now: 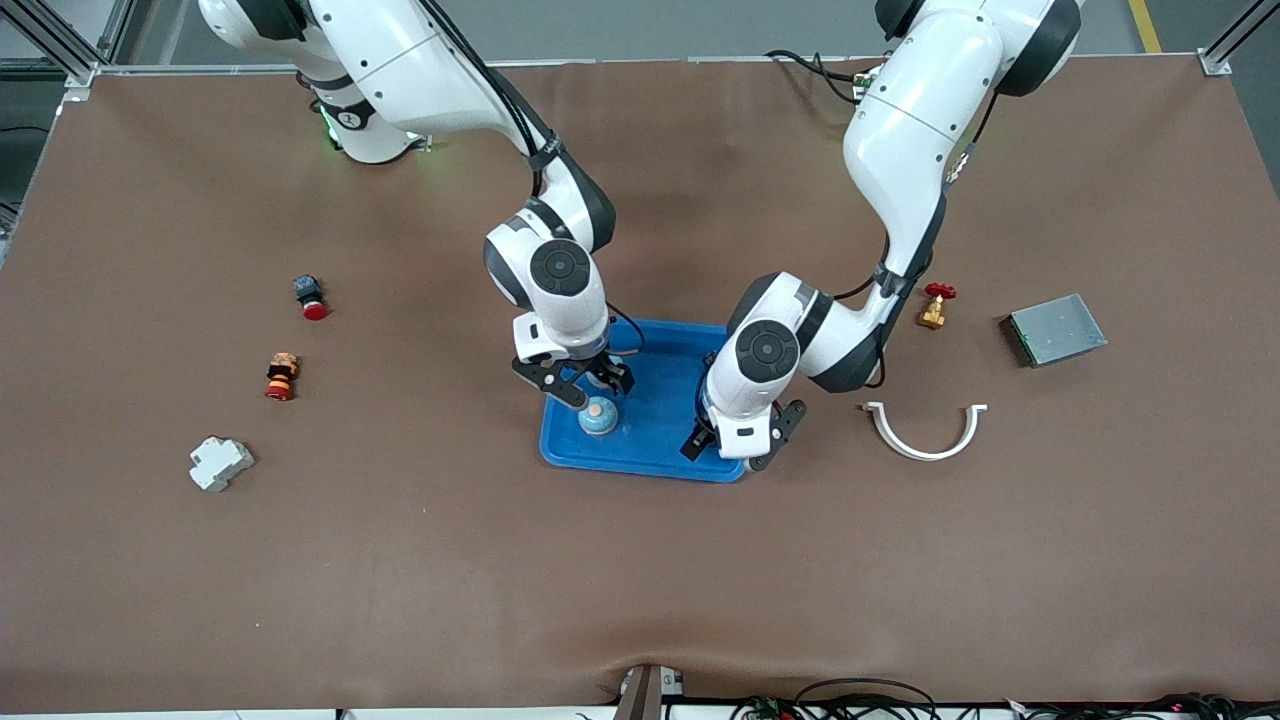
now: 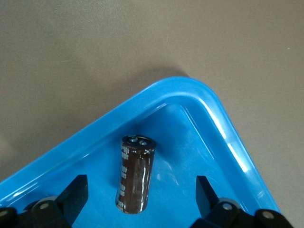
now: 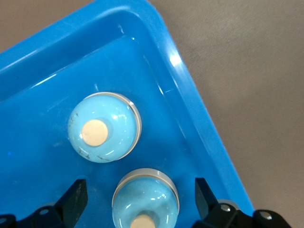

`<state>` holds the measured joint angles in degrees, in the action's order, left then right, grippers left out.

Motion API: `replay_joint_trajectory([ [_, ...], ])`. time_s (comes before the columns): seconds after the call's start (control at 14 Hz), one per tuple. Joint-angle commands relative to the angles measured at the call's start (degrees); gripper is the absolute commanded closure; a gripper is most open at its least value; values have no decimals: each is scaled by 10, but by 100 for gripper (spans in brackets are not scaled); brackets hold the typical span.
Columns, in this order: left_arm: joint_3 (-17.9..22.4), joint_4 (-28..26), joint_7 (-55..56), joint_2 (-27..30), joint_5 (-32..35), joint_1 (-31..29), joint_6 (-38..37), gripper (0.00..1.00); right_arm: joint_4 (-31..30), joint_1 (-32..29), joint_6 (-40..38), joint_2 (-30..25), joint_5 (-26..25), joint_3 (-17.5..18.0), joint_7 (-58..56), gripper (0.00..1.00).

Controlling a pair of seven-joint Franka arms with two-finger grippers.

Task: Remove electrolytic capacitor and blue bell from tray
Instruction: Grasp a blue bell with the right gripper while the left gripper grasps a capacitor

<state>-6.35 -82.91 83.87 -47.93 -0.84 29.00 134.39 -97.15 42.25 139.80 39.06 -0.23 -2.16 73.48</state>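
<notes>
Both arms hung over the blue tray (image 1: 655, 440).
The capacitor (image 2: 135, 174) lay flat inside it, terminals toward a corner, between the left gripper's (image 2: 142, 199) spread, empty fingers; the right gripper (image 3: 140, 199), equally wide and empty, straddled a bell (image 3: 145, 202).

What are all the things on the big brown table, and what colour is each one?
Shallow blue plastic tray: one, blue, middle of the table.
Dome-shaped light blue bells: two, light blue with cream buttons, in the tray.
Dark brown cylinder capacitor: one, dark brown, lying in the tray.
Small black part with a red cap: one, toward the right arm's end.
Red and orange stacked button: one, nearer the front camera than the black part.
Grey-white plastic block: one, nearest the front camera at that end.
Brass valve with a red handle: one, toward the left arm's end.
White curved plastic clip: one, beside the tray.
Flat grey metal box: one, beside the valve.
Right gripper: black, open, over the bells.
Left gripper: black, open, over the capacitor.
</notes>
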Motion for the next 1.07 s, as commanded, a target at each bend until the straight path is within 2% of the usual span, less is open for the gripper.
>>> replay_joint_trajectory([
  [0.0, 6, 11, 1, -14, 1, 5, 16, 0, 14, 12, 10, 16, -4, -7, 25, 0],
  [0.57, 6, 11, 2, -26, 8, 5, 36, 0, 14, 30, 10, 26, -6, -6, 40, 0],
  [0.64, 6, 11, 3, -26, 8, 5, 37, 0, 14, 33, 10, 28, -10, -6, 40, 9],
  [0.71, 6, 10, 3, -26, 8, 5, 37, 0, 14, 34, 10, 28, -12, -6, 38, 28],
  [0.78, 6, 11, 6, -26, 8, 5, 37, 0, 14, 41, 9, 28, -14, -7, 35, 53],
  [0.85, 6, 10, 6, -26, 8, 5, 37, 6, 14, 41, 9, 27, -15, -7, 38, 90],
  [0.93, 6, 11, 6, -26, 8, 5, 37, 24, 16, 40, 7, 25, -7, -6, 40, 100],
  [1.0, 6, 11, 7, -26, 8, 5, 37, 42, 18, 36, 6, 23, -5, -6, 41, 100],
])
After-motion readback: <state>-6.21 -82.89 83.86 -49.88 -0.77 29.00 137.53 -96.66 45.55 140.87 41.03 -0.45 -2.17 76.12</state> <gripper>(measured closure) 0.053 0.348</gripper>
